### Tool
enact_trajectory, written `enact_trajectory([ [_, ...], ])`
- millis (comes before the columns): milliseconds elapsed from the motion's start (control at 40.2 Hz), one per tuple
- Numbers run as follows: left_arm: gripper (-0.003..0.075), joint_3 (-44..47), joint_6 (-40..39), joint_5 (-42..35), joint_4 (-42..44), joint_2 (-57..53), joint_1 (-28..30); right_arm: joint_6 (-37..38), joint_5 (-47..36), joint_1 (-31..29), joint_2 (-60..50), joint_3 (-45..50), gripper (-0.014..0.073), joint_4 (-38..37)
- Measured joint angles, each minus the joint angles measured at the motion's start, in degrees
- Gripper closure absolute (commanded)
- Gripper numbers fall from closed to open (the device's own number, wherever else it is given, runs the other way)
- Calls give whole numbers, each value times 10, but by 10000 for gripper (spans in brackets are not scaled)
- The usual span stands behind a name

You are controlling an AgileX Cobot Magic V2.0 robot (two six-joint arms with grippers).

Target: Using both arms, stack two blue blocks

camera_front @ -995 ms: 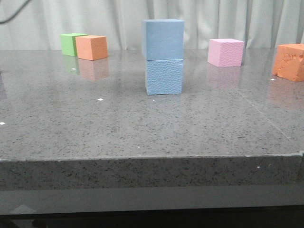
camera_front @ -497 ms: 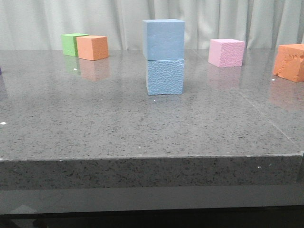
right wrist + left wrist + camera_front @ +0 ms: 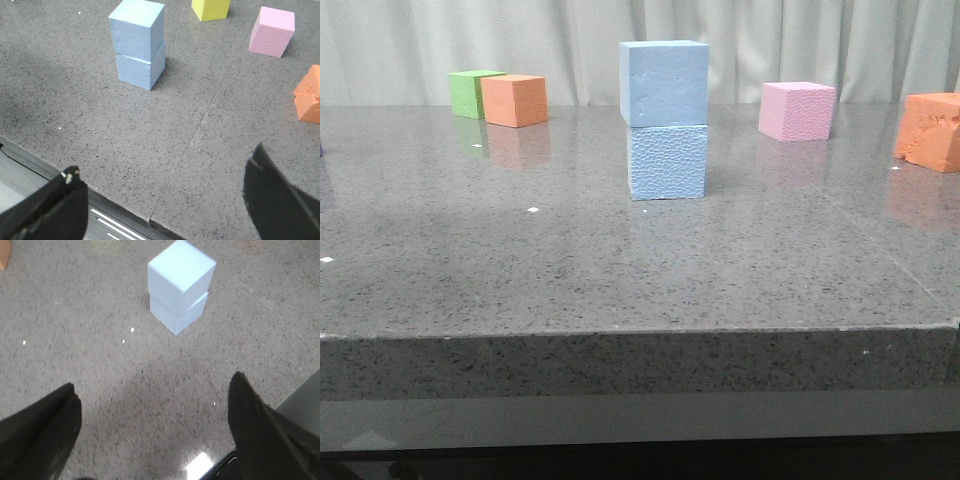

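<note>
The stack is up: the smooth blue block [image 3: 664,82] sits square on the pebbly blue block [image 3: 667,161], mid-width on the grey counter [image 3: 620,270], set well back from its front edge and clear of every other cube. The top cube overhangs a touch toward the counter's left side, yet it looks settled.

Both arms are well back near the front edge. The left gripper [image 3: 152,432] hangs with its dark fingers [image 3: 257,427] spread wide, nothing between them. The right gripper [image 3: 165,205] shows the same, jaws apart and empty, hovering over the counter's front lip.

On handling, these look like foam cubes: light, a bit squashy, faces matte rather than slick. The pebbly one should give the pads good bite; the smooth one less so. If either needs a nudge, the sensible hold is across two opposite side faces, around mid-height, with a gentle squeeze, since a hard pinch would likely dent the foam. A tower this light could topple at a careless brush.

Bystanders: the pink cube [image 3: 797,110] toward the back right, an orange cube [image 3: 514,100] touching a green cube [image 3: 470,92] at back left, another orange cube [image 3: 929,130] at the right edge, a yellow cube [image 3: 211,8] farther back.
</note>
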Motion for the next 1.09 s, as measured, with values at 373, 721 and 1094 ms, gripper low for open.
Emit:
enact_trajectory([
  [373, 135, 261, -35, -135, 3, -195, 3, 0, 0, 0, 0, 0, -41, -25],
  [721, 453, 313, -39, -181, 7, -235, 3, 0, 0, 0, 0, 0, 209, -29],
  [1094, 741, 313, -18, -186, 8, -235, 3, 0, 0, 0, 0, 0, 657, -29],
])
